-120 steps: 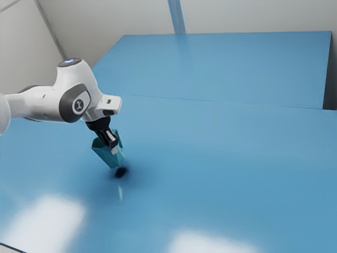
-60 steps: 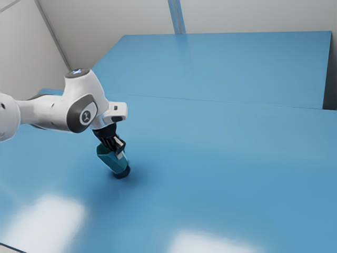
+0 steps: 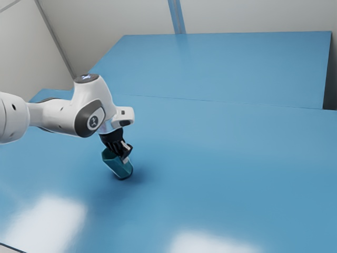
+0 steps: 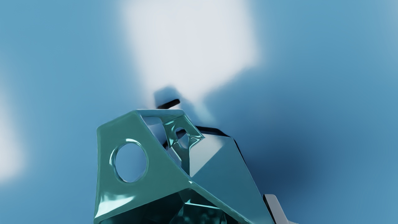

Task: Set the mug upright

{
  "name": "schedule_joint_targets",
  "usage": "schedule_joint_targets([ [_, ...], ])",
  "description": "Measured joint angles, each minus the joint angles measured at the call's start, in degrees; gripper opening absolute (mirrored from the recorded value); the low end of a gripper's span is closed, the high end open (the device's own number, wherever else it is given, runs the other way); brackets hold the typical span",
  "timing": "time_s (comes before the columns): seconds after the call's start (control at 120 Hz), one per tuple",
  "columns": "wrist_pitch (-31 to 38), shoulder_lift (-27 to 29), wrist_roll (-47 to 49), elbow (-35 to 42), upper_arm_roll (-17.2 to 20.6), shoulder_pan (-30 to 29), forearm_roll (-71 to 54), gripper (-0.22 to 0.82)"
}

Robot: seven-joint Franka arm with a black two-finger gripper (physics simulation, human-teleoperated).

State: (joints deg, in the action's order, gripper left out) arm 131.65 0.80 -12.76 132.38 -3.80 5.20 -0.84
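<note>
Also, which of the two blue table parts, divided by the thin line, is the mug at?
The front part, nearer the exterior view's camera: the tilted mug is there. The back part lies beyond the line.

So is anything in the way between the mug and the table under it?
Nothing visible is: the gripper is right at the tilted mug, whose lower end is down by the table.

No readable text.
</note>
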Motion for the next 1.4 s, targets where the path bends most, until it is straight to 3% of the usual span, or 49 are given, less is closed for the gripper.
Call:
schedule_joint_targets([
  [0.092,0.1,0.0,0.6,0.4,0.0,0.2,0.0,-0.16],
  [0.3,0.3,1.4,1.0,0.7,-0.1,0.5,0.5,0.27],
  [0.508,-0.2,6.0,1.3,0.3,-0.1,0.4,0.6,0.47],
  [0.658,-2.4,8.0,1.4,-1.9,0.0,0.5,0.9,0.53],
  [0.833,-9.6,7.8,1.8,-8.4,0.0,0.2,1.3,0.56],
  [1.4,-32.6,2.2,2.7,-30.1,0.0,-0.7,2.0,0.59],
])
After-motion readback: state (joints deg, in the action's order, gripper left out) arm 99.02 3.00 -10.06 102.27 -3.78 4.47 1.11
